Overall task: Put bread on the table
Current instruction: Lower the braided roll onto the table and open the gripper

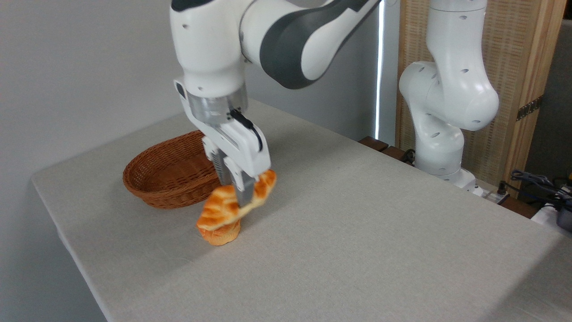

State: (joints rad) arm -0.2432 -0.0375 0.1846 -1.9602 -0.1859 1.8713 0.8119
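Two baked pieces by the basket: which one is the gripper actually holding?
The long braided bread, clamped in the gripper and tilted above the table. The small round muffin sits free on the cloth beneath it.

Grey-beige clothed table (357,232) carries a brown wicker basket (167,172) and, near it, a small orange bun (221,235).

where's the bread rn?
Held in the gripper, the bread hangs just right of the wicker basket, directly above the small muffin.

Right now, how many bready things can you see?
2. The braided bread is held in the pincer, tilted, just right of the basket. A small muffin sits on the table under it. The basket's inside is partly hidden.
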